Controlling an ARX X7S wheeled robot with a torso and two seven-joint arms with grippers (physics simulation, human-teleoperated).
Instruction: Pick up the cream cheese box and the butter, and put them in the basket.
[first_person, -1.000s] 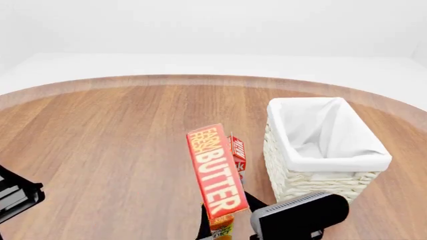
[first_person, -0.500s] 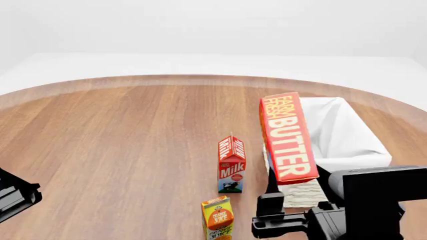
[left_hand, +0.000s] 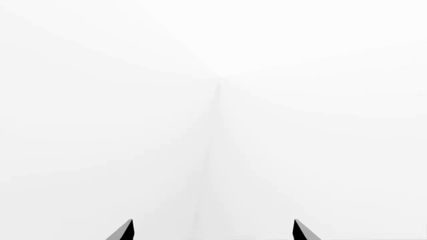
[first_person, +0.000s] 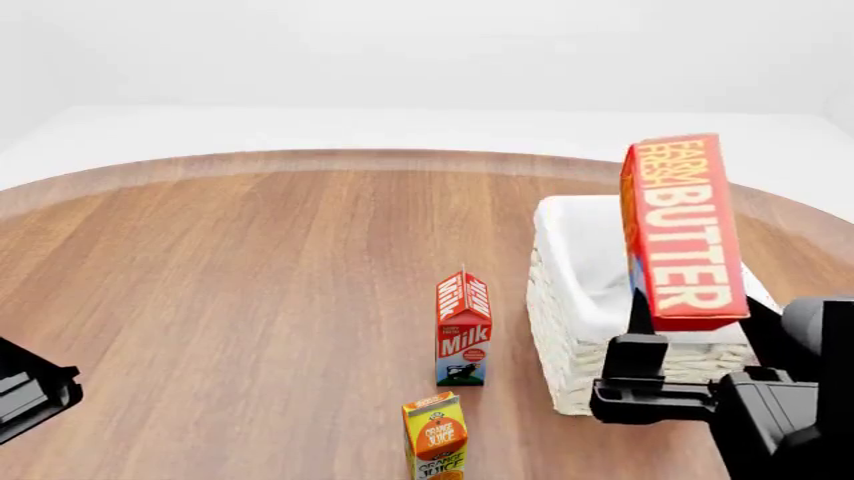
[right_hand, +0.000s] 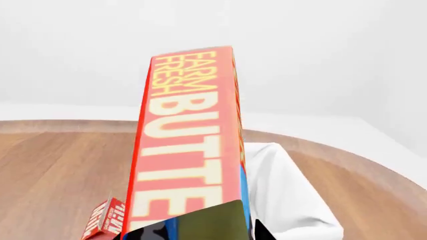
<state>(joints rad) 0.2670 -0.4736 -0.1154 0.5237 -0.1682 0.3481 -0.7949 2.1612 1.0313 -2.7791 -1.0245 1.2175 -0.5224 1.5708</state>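
Boxy red butter (first_person: 682, 232), woven white basket (first_person: 577, 330)

One butter (first_person: 682, 225), one basket (first_person: 574, 300), one milk carton (first_person: 463, 330) — one juice carton (first_person: 435, 437).

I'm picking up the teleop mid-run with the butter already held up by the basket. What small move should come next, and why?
Probably move the right gripper forward until the butter is over the basket, then lower and open. It holds the butter box upright by its lower end, apparently still short of the basket, well above the rim, so releasing now would drop it from height.
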